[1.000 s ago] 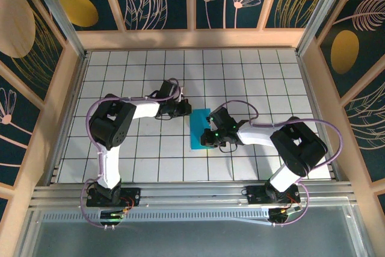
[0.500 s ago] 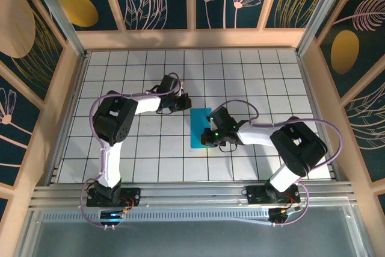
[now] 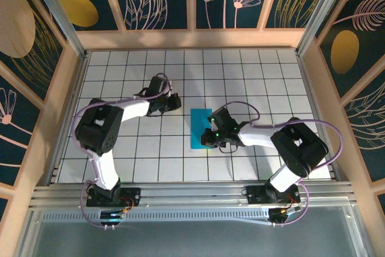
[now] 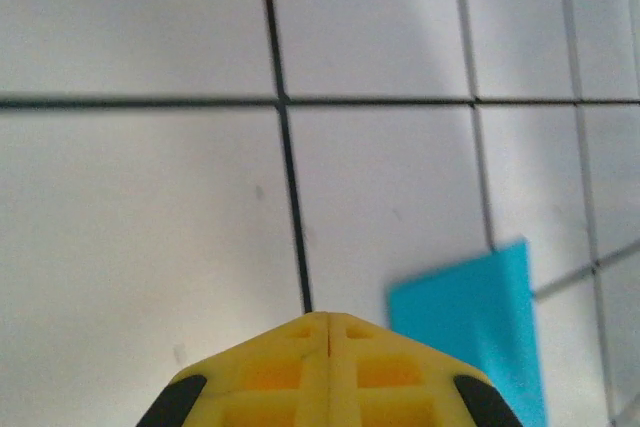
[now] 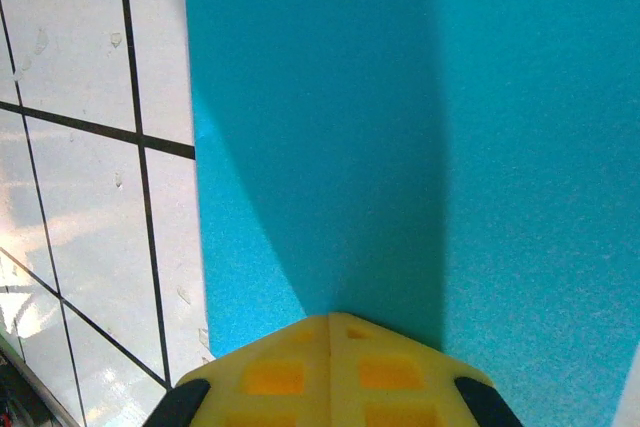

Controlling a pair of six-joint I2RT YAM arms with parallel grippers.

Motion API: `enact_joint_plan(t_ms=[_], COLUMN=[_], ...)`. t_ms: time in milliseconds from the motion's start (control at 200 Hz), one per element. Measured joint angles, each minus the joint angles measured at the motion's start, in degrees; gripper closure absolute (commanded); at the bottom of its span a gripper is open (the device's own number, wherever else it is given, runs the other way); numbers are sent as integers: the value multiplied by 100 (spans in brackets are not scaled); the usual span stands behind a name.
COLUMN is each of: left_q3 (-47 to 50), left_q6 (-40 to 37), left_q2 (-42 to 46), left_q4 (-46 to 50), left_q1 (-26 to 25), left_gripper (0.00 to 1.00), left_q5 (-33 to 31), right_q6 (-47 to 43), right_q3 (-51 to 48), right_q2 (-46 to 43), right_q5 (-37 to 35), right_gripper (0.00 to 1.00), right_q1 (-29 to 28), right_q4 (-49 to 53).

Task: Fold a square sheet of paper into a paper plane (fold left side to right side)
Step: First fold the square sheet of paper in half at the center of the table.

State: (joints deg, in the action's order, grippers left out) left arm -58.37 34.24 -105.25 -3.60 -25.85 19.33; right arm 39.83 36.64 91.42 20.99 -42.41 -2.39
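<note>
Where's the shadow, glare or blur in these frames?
Right wrist: the shut right tool throws a dark wedge of shadow up the square sheet of paper; glare on the tiles lower left. Left wrist: the sheet's edges look soft, tile lines too. Top external: even light, sharp.

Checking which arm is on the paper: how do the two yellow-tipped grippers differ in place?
The left gripper is over bare white tiles, apart from the folded turquoise paper sheet; the right gripper is over that sheet. The left gripper lies farther back than the right gripper. Both are shut.
</note>
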Motion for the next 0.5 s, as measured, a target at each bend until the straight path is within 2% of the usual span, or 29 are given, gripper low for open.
enact_joint_plan(t_ms=[185,300,500], left_q3=[957,1193,1226], left_q6=[295,533,739], left_q2=[964,1001,723], left_q4=[-221,-365,-535], left_q1=[-651,-1032,-1130], left_gripper=[100,100,100], left_q5=[229,374,468], right_q6=[13,13,-7], right_q3=[0,0,0], right_q2=[0,0,0], right_q5=[-9,-15,-17], right_gripper=[100,100,100], right_q1=[0,0,0], right_q4=[2,7,20])
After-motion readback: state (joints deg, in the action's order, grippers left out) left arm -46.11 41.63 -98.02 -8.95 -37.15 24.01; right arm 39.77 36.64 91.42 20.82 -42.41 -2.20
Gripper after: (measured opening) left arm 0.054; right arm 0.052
